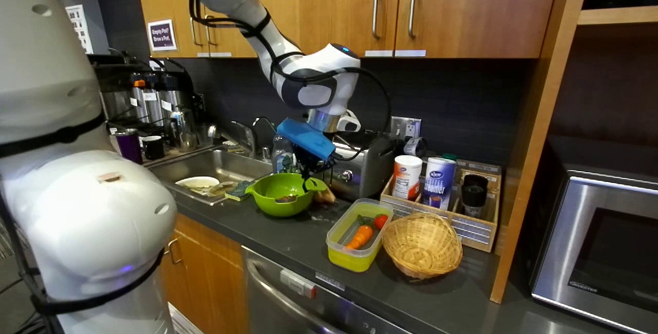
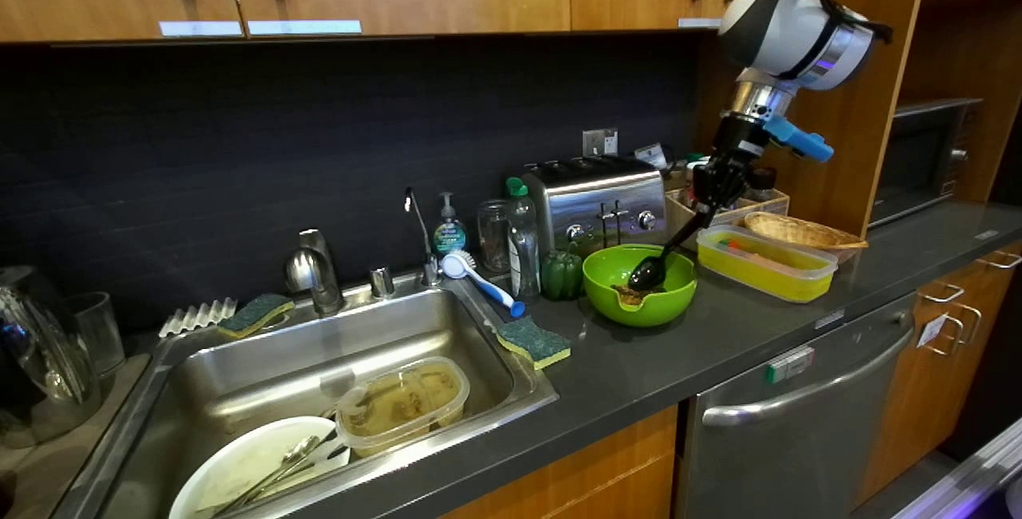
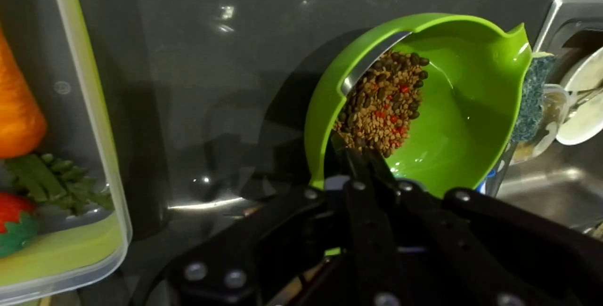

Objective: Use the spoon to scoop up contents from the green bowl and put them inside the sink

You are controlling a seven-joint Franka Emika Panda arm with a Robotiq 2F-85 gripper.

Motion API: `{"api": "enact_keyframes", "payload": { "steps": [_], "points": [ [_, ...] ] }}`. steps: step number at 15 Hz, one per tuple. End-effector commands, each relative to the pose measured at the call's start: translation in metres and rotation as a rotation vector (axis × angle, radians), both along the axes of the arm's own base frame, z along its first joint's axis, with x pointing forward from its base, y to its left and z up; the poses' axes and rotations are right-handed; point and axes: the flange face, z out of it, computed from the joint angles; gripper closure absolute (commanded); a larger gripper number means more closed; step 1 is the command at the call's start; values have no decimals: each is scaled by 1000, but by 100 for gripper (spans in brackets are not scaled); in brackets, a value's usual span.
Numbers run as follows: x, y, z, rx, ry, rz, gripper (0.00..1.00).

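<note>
black gripper (image 2: 707, 201), fingers pinched on handle of long shiny black spoon (image 2: 648, 271). spoon tilted, head down in round glossy lime-green bowl (image 2: 651, 312), right at brown-and-red dry mix (image 3: 384, 103); cannot tell if spoon holds any. bowl on dark grey countertop (image 2: 615, 363), between steel-grey basin sink (image 2: 319, 343) and rectangular lime-green container (image 2: 778, 284).

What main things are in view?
Mixing bowl: one, lime green, on countertop
Granular mix: one heap, brown and red, inside bowl
Spoon: one, black, head inside bowl
Sink: one, grey, in countertop
Sponges: two, green and yellow, by sink
Bell pepper: one, green, beside bowl
Toaster: one, silver, behind bowl
Container: one, lime, on countertop
Carrot: one, orange, inside container
Wicker basket: one, tan, beside container
Arm: one, white, above countertop
Gripper: one, black, holding spoon
</note>
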Motion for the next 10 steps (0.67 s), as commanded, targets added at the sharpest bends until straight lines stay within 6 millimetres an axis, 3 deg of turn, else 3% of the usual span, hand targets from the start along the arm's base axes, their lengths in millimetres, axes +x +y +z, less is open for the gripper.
{"api": "enact_keyframes", "payload": {
  "steps": [1,10],
  "points": [
    [-9,9,12,-63,-23,-8,99],
    [-12,21,-1,-65,19,13,99]
  ]
}}
